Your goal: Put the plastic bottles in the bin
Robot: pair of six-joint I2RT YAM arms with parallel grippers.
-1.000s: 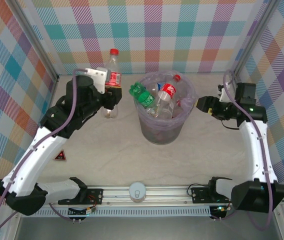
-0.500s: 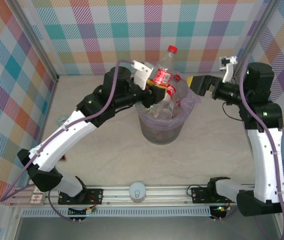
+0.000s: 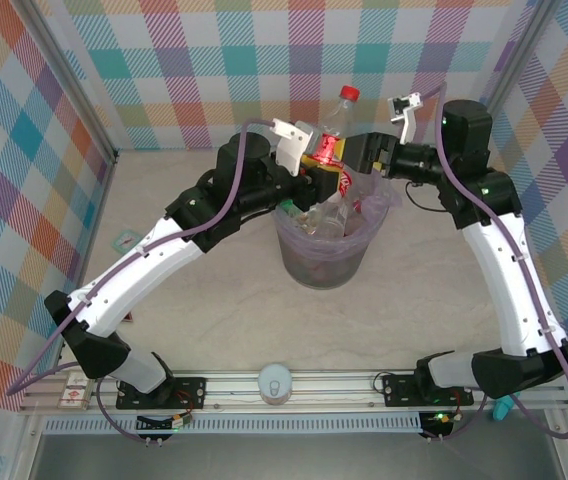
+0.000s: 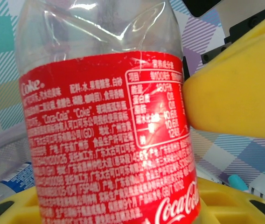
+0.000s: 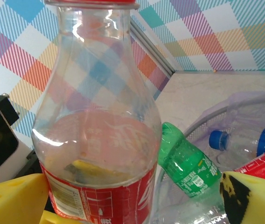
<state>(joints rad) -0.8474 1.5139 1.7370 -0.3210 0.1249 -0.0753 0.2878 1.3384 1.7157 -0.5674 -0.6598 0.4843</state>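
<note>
Coke bottle [image 3: 331,130] upright, cap up, long axis vertical, over the far rim of the bin [image 3: 324,262]. Clamped at the label by the left gripper [image 3: 311,170]. Flanked by the right gripper [image 3: 359,160], spread wide, gripping nothing. Likely a handover.
</note>
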